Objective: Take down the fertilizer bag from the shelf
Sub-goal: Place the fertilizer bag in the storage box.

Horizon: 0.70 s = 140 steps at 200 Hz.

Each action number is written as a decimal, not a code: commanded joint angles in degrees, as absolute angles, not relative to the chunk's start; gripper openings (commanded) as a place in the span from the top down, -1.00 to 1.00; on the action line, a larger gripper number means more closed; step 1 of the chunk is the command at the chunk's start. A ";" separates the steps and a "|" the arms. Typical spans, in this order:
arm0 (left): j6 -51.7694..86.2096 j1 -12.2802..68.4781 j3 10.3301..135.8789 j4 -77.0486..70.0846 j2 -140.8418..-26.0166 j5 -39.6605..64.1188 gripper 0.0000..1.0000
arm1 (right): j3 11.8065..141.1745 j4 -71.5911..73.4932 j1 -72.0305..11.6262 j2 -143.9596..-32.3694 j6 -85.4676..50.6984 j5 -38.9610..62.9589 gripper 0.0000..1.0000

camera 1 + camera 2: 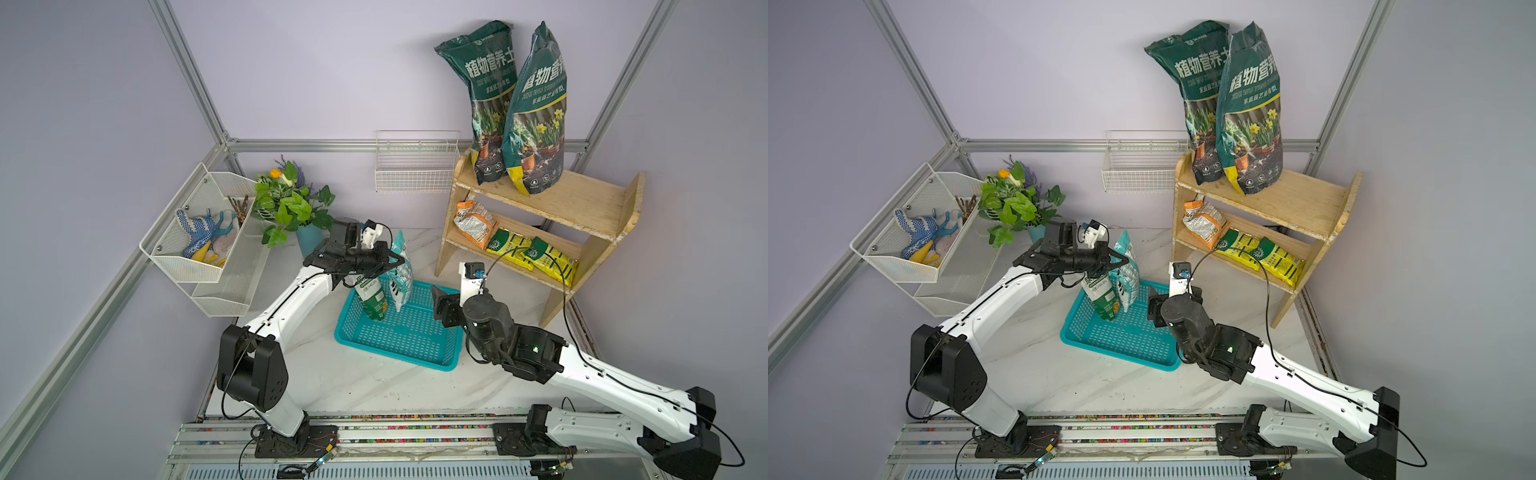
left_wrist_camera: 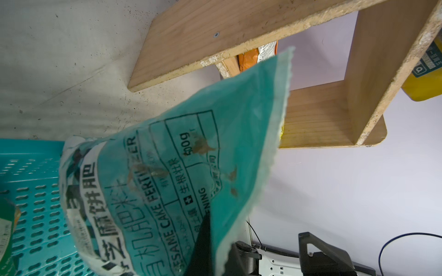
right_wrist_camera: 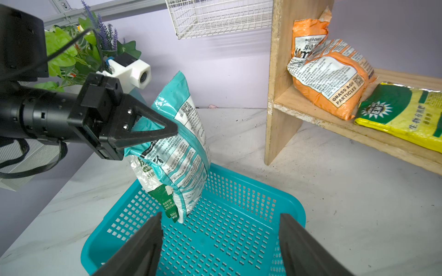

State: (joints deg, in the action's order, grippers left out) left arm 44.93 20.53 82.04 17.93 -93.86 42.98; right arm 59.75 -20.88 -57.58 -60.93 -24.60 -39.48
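One teal bag (image 3: 184, 143) is being pinched by the closed left gripper (image 3: 175, 130), upright in the basket (image 3: 296, 210), off the shelf (image 3: 279, 95); the right gripper (image 3: 220, 217) is being held agape. Toppling is being risked upon release.

The fertilizer bag (image 3: 181, 153) is a teal and white pouch with black print and brown stains. It is off the shelf (image 1: 573, 199), standing nearly upright with its serrated top edge up and its base in the basket (image 3: 239, 227). The left claw (image 3: 175, 130) pinches its side edge. The shelf is pale bare wood with two tiers and curved side panels. It stands on the bench (image 1: 374, 382) just beside the basket, against the back wall.
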 commanded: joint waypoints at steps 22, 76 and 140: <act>39.30 20.44 84.49 14.51 -93.44 42.80 1.00 | 58.71 -21.77 -55.84 -58.97 -25.66 -38.33 -0.61; 36.66 21.46 78.79 13.48 -91.31 42.23 1.00 | 58.80 -22.06 -54.85 -59.24 -25.56 -38.01 -0.62; 36.70 23.47 72.15 10.61 -77.70 38.14 1.00 | 58.80 -22.15 -54.28 -60.02 -25.86 -37.67 -0.62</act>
